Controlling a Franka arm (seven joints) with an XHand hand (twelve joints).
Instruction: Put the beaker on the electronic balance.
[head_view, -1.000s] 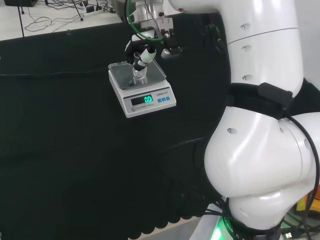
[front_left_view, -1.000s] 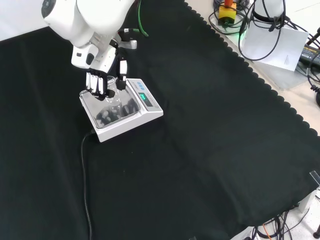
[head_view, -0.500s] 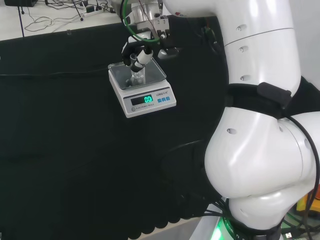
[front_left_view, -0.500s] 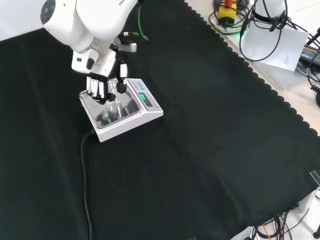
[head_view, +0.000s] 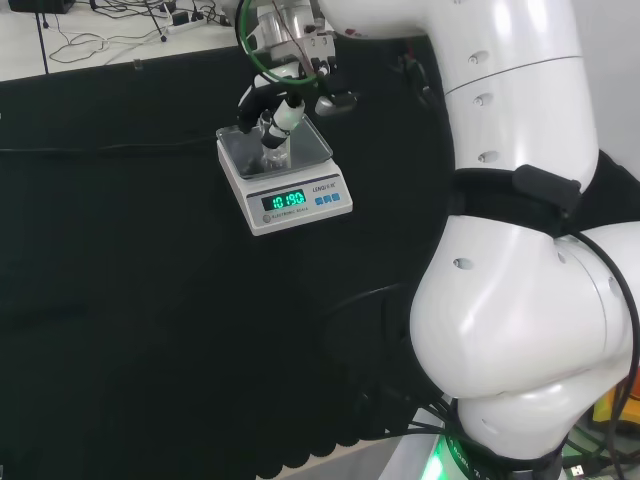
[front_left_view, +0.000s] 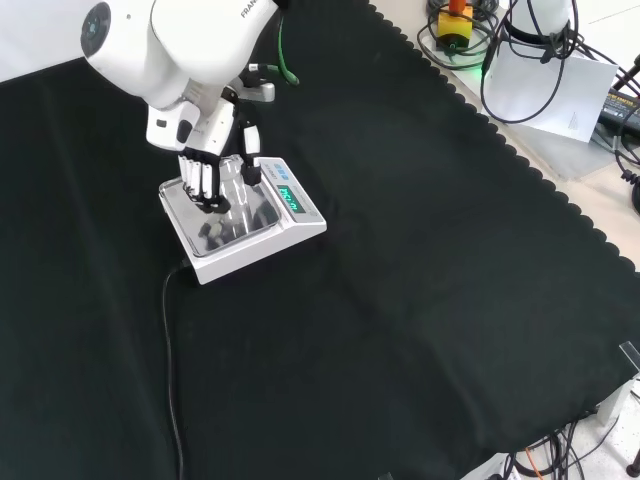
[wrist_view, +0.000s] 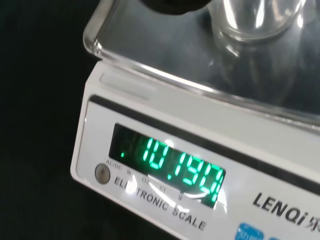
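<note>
The beaker (head_view: 273, 158) stood upright on the steel pan of the balance (head_view: 285, 180), its clear base (wrist_view: 255, 20) resting on the pan in the wrist view. The hand (front_left_view: 215, 165) hung over the pan, its fingers (front_left_view: 203, 180) pointing down around the beaker; whether they touched the glass or stood just apart from it could not be told. In the front view the balance (front_left_view: 243, 215) sat on the black cloth (front_left_view: 400, 300) with a cable (front_left_view: 168, 330) running from its near left corner toward the view's bottom. Its green display (wrist_view: 167, 167) was lit.
</note>
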